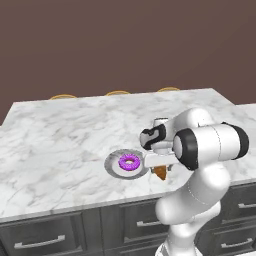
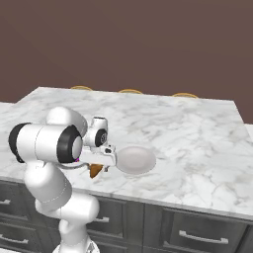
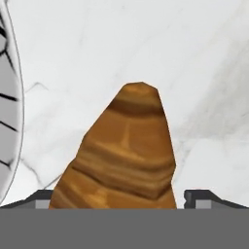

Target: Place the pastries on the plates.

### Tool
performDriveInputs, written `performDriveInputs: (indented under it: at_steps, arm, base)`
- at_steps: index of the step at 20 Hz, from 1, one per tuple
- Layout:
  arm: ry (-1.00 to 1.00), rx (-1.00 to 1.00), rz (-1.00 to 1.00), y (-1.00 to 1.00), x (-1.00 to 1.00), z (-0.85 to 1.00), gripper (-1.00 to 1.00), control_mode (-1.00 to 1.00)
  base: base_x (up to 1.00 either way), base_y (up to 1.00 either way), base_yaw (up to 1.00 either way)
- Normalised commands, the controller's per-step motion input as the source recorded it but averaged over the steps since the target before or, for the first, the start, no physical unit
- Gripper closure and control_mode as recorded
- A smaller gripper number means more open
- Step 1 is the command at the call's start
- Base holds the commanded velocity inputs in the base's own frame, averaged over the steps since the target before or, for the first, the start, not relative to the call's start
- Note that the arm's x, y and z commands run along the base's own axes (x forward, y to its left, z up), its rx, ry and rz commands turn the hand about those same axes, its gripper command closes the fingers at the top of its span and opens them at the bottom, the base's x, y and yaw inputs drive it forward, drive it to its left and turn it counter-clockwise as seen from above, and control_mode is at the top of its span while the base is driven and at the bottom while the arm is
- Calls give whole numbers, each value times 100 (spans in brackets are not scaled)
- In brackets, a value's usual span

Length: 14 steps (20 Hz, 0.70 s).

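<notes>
The purple donut (image 1: 129, 162) already sits in the middle of the gray-rimmed plate (image 1: 113, 168) near the front edge of the marble desk (image 1: 60, 140). The croissant (image 3: 121, 155) is the one left to do. It is just to the right of that plate, under the robot's hand, and in the left base view its brown tip pokes out below the hand (image 1: 160, 172). In the hand view the croissant rises big and close between the two dark tips of the gripper (image 3: 116, 197), one tip on each side of its wide bottom part. I cannot tell if the tips are pressing on it or just waiting beside it. The plain white plate (image 2: 134, 159) is just to the right of the hand, near the front of the desk, and it has nothing on it. I think the croissant is light and a bit soft and flaky, so a hard squeeze could crush it. It gets thin at the end, so a pinch there might slip off. The best place to hold it looks like the thick middle, across its short side, with a gentle pinch.
</notes>
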Motion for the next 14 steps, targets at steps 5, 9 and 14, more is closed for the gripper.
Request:
performDriveInputs:
  at_steps: [5, 9, 14]
  arm:
    - [-2, 0, 0, 0, -31, -31, 100, -100]
    - [-8, 0, 0, -13, -39, -3, 100, -100]
    - [-5, 0, 0, -36, -18, 85, 100, -100]
  base:
    - [0, 0, 0]
    - [0, 0, 0]
    - [0, 0, 0]
